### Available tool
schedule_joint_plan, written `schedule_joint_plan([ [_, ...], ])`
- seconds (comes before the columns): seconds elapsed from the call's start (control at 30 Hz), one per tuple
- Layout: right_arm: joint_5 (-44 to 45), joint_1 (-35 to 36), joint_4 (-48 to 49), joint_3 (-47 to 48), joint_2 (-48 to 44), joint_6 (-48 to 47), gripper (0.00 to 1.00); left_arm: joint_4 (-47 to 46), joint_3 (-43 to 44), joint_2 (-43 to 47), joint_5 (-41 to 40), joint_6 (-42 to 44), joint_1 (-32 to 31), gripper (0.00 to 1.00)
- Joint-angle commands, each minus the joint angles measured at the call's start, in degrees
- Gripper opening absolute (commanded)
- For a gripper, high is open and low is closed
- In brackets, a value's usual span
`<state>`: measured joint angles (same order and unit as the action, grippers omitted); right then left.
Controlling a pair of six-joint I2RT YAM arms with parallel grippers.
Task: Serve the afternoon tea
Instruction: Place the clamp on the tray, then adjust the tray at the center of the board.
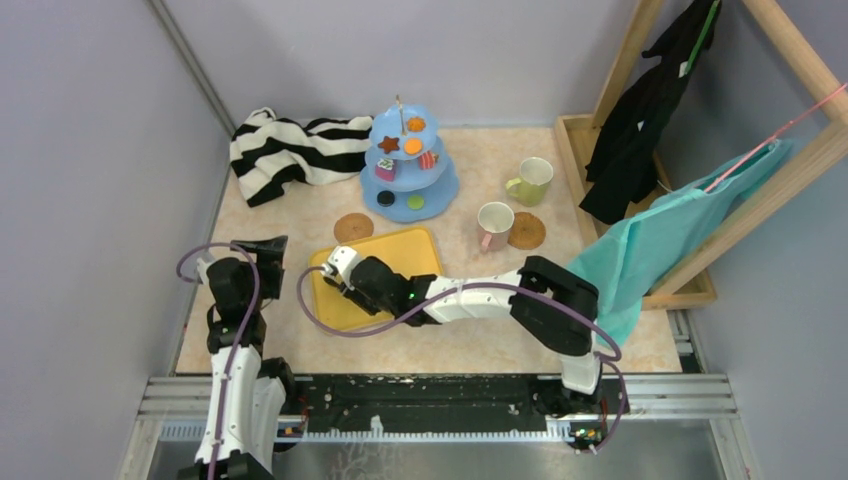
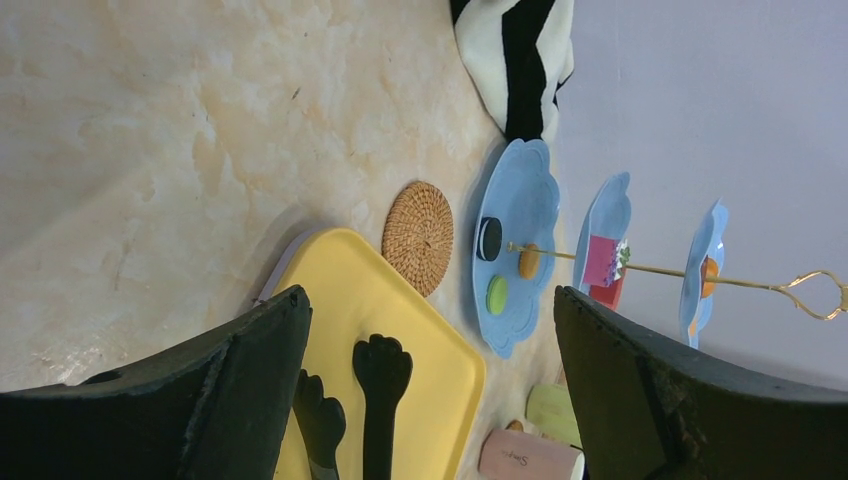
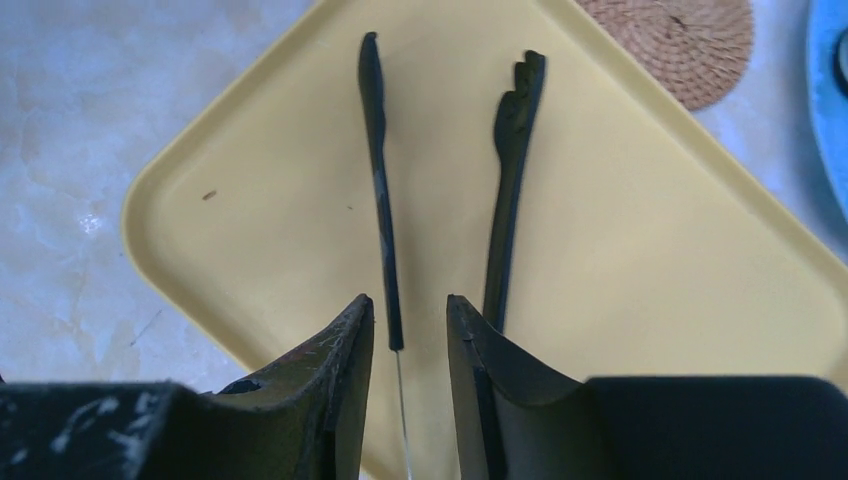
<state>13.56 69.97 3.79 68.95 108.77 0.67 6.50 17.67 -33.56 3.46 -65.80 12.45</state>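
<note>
The light-blue three-tier stand [image 1: 410, 165] holds several toy cookies and cake slices at the back of the table. A yellow-green cup [image 1: 531, 180] and a pink-handled cup [image 1: 494, 224] stand to its right. One cork coaster [image 1: 527, 231] lies beside the pink cup, and another [image 1: 353, 227] lies above the yellow tray [image 1: 400, 250]. Black paw-tipped tongs [image 3: 378, 170] lie on the tray [image 3: 650, 260]. My right gripper [image 3: 410, 305] is low over their handle end, open, with one tong arm loose between the fingers. My left gripper [image 1: 262, 250] waits wide open left of the tray.
A black-and-white striped cloth [image 1: 295, 150] is bunched at the back left. A wooden rack [image 1: 640, 60] with black and teal garments [image 1: 660, 235] fills the right side. Grey walls close in on the left and at the back.
</note>
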Motion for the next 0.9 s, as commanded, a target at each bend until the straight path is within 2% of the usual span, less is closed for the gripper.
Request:
schedule_joint_plan([
  [0.0, 5.52, 0.12, 1.99, -0.74, -8.51, 1.5, 0.34, -1.91, -0.28, 0.49, 0.58, 1.53, -0.32, 0.95],
  [0.13, 11.35, -1.25, 0.77, -2.62, -12.87, 3.45, 0.37, -2.16, 0.67, -0.21, 0.6, 3.55, -0.66, 0.94],
  [0.27, 11.74, -6.69, -0.67, -5.41, -16.0, 10.18, 0.33, -3.34, 2.05, -1.73, 1.62, 7.76, -0.83, 0.93],
  [0.37, 10.61, -12.13, 0.01, -8.54, -17.29, 15.02, 0.22, -3.43, 4.01, -4.56, 2.12, 11.29, -1.49, 0.91],
  [0.5, 9.75, -17.57, 0.47, -10.51, -16.6, 19.96, 0.01, -3.56, 6.3, -8.67, 1.71, 14.95, -3.75, 0.89],
  [0.67, 9.82, -21.4, -0.68, -9.65, -11.92, 24.12, 0.0, -3.75, 8.22, -12.42, -1.04, 17.6, -7.98, 0.88],
  [0.87, 13.86, -22.88, -2.05, -8.82, -7.21, 28.91, 0.0, -3.67, 9.73, -14.51, -3.2, 20.95, -10.93, 0.86],
])
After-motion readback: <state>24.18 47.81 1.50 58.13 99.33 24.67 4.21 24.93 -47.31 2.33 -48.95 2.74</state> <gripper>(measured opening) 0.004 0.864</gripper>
